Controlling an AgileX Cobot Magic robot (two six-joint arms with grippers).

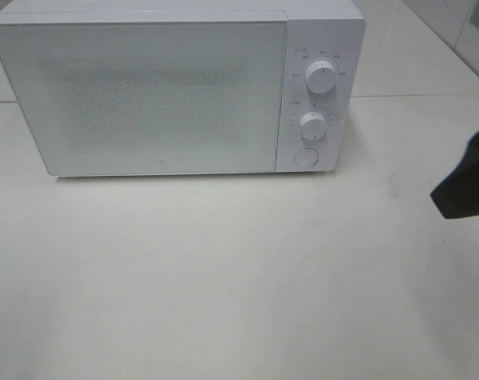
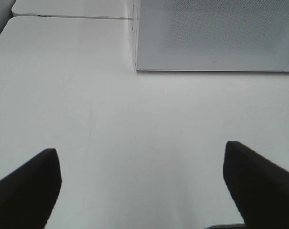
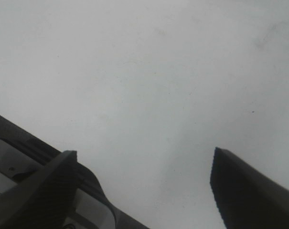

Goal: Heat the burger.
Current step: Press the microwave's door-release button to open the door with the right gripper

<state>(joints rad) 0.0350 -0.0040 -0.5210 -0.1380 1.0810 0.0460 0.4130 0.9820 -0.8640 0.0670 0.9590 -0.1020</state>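
The burger is out of view in all three views. A white microwave (image 1: 144, 91) stands at the back of the table with its door shut; the left wrist view shows its lower front (image 2: 216, 38). My left gripper (image 2: 139, 148) hangs open over bare table, short of the microwave, with nothing between its fingers. My right gripper (image 3: 144, 150) is also open and empty over bare table. In the exterior high view only a dark part of the right gripper (image 1: 465, 186) shows, at the right edge, to the right of the microwave.
The microwave's panel has two white knobs (image 1: 320, 77) (image 1: 311, 123) and a round button (image 1: 306, 156). The white table (image 1: 239, 277) stretches in front of it. A dark curved frame (image 3: 53, 157) shows beside my right gripper.
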